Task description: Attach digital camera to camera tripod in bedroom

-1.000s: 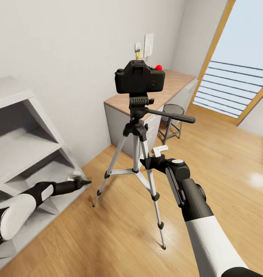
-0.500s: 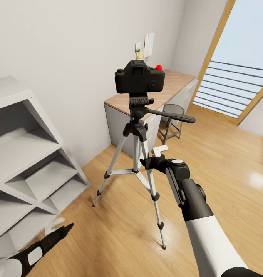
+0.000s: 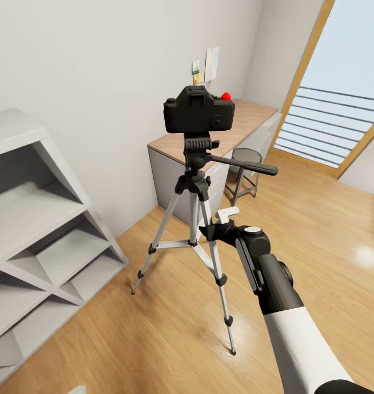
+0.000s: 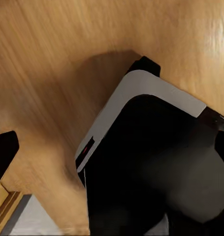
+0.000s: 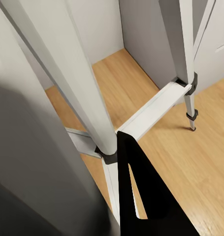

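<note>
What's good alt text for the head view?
A black digital camera with a red dot sits atop the head of a silver-legged camera tripod on a light wood floor. The robot's right arm reaches toward the tripod's legs, its right tool close beside them. White cube shelving stands at left, a desk and window behind.

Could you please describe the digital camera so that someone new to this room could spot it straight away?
Start at the wood-topped grey desk along the pale wall, then find the tall silver-legged camera tripod standing on the plank floor before it. The small black digital camera sits on the tripod's black head, above the long pan handle; its bright red dot distinguishes it from everything nearby.
</note>
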